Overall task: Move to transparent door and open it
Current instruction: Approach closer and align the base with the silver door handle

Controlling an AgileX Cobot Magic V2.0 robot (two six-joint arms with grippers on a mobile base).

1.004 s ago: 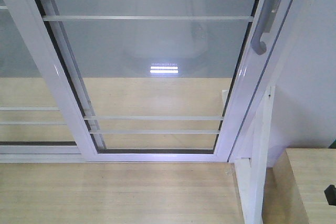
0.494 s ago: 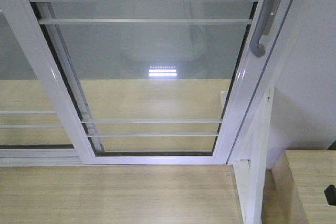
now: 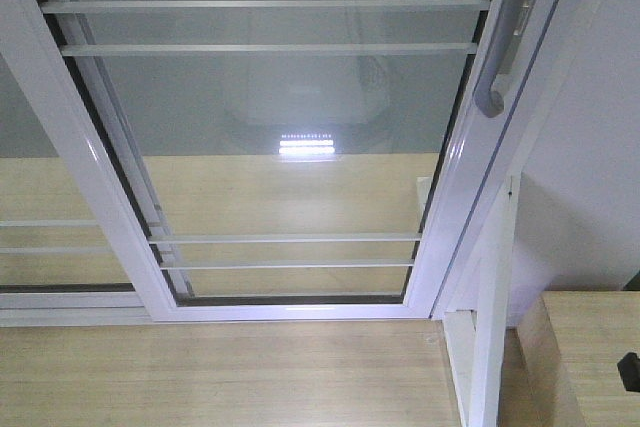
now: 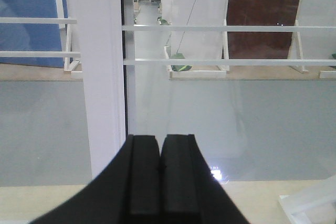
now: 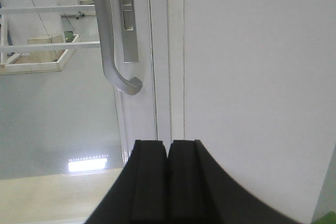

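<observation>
left hand (image 4: pixel 159 148) and right hand (image 5: pixel 168 150) clenched empty, transparent door (image 3: pixel 280 127) ahead, pale wood floor (image 3: pixel 220 367), white wall (image 3: pixel 590 177) beside it

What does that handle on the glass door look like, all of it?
The handle is a slim bar of dull grey metal, upright, its lower end curving back toward the door. Beside it sits a narrow matching lock plate with a small red mark near the top. Both are on the door's white frame, at its right edge. Nothing touches it; the shut right claw sits apart from it.
</observation>
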